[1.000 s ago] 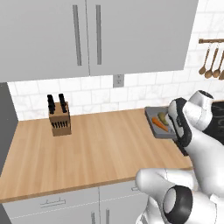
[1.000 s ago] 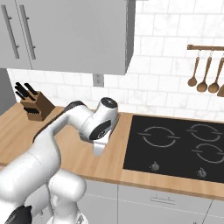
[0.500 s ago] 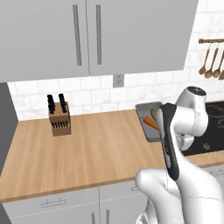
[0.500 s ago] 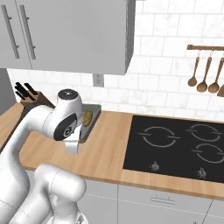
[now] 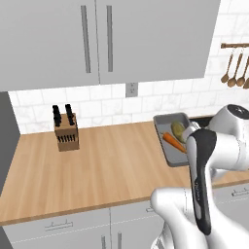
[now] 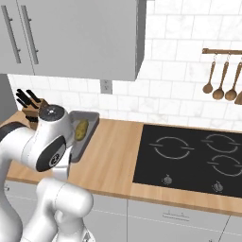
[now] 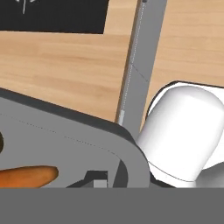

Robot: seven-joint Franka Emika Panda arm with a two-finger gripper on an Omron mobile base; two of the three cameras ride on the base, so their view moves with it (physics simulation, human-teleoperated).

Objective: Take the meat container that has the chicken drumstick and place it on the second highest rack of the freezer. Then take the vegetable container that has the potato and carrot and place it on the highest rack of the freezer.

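Observation:
The vegetable container (image 5: 167, 125) is a grey tray held well above the wooden counter, right of centre in the left base view. The orange carrot (image 5: 173, 142) and the yellowish potato (image 5: 178, 129) lie in it. From the right base view the tray (image 6: 90, 118) and potato (image 6: 82, 130) sit partly behind my white arm. In the hand view my gripper (image 7: 94, 179) is shut on the tray's near rim (image 7: 65, 135), with the carrot (image 7: 26, 176) just inside. The meat container, the chicken drumstick and the freezer's racks are out of view.
A knife block (image 5: 65, 131) stands at the back left of the counter (image 5: 97, 170). The black cooktop (image 6: 189, 156) lies to the right, with wooden spoons (image 6: 220, 85) hanging above it. Grey wall cabinets (image 5: 97, 39) overhang the counter. A dark grey upright surface (image 5: 4, 141) borders the counter's left end.
The arm has swung left, carrying the tray of vegetables leftward away from the cooktop. The gripper has stayed shut on the rim. The knife block and counter have not shifted.

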